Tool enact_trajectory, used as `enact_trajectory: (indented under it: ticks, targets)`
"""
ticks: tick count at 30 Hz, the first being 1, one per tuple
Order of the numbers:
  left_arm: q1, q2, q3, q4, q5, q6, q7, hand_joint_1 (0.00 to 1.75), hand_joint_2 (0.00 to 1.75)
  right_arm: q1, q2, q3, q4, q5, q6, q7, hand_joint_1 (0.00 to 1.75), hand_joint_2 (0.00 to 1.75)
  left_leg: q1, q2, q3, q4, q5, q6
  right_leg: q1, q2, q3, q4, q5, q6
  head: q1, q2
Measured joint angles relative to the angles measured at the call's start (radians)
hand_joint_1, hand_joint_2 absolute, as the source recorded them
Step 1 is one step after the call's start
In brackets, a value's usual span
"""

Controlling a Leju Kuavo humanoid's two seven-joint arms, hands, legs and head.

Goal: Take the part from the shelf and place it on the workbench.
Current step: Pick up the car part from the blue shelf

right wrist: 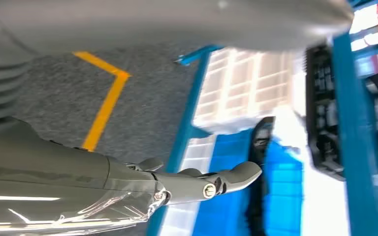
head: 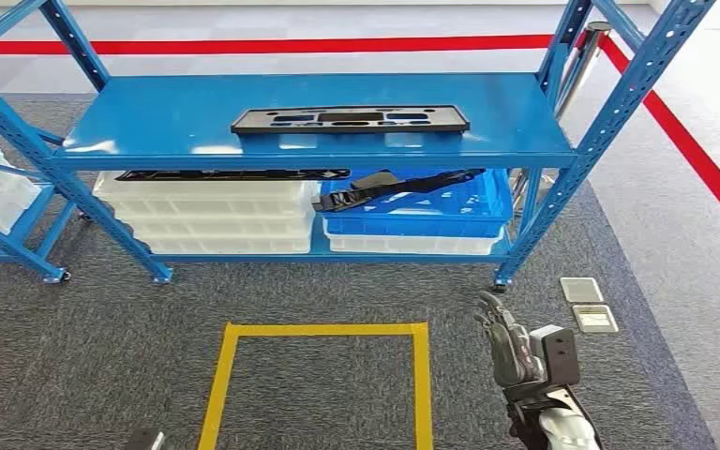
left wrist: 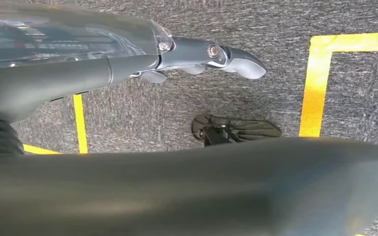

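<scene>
A flat black rectangular part (head: 350,119) with slots lies on the top board of the blue shelf (head: 150,112), near its front edge. My right hand (head: 506,342) is raised at the lower right, well below and to the right of the part, fingers straight and apart, holding nothing. In the right wrist view the right hand (right wrist: 197,182) points toward the lower shelf level. My left hand (left wrist: 197,56) hangs over the grey carpet with its fingers stretched out and nothing in them.
Under the top board stand stacked white crates (head: 211,220) with a long black part (head: 230,174) on them, and a blue crate (head: 431,211) holding another black part (head: 389,187). A yellow tape square (head: 323,330) marks the carpet before the shelf. Two floor plates (head: 589,305) lie at right.
</scene>
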Motion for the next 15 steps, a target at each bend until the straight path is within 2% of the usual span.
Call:
enact_trajectory:
  ticks: [6,11,13,15]
  targets:
    - [0.001,0.000,0.010,0.000,-0.004,0.000,0.000,0.00,0.00,0.029,0.007,0.028,-0.102,-0.022,0.008,0.010,0.00,0.00,-0.003,0.000,-0.001,0.004,-0.004,0.006,-0.003,-0.001,0.001,0.000,0.000,0.002,0.000,0.000]
    - [0.001,-0.001,0.015,0.000,-0.004,-0.003,0.000,0.00,0.00,0.039,0.012,0.042,-0.154,-0.026,0.008,0.013,0.00,0.00,-0.004,0.001,0.002,0.001,-0.003,0.019,-0.005,0.000,0.004,-0.002,-0.002,0.014,0.000,0.000]
    - [0.000,-0.003,0.020,0.000,0.001,-0.011,0.001,0.00,0.00,0.043,0.013,0.047,-0.176,-0.028,0.007,0.015,0.00,0.00,0.003,0.003,0.009,-0.010,0.003,0.028,-0.005,0.000,-0.012,0.041,-0.031,0.021,0.000,0.000]
    - [0.001,-0.006,0.029,0.000,0.014,-0.025,0.004,0.00,0.00,0.051,0.012,0.051,-0.198,-0.031,0.003,0.022,0.00,0.00,0.007,0.004,0.012,-0.013,0.003,0.032,-0.008,0.001,-0.075,0.168,-0.092,0.026,0.000,0.000]
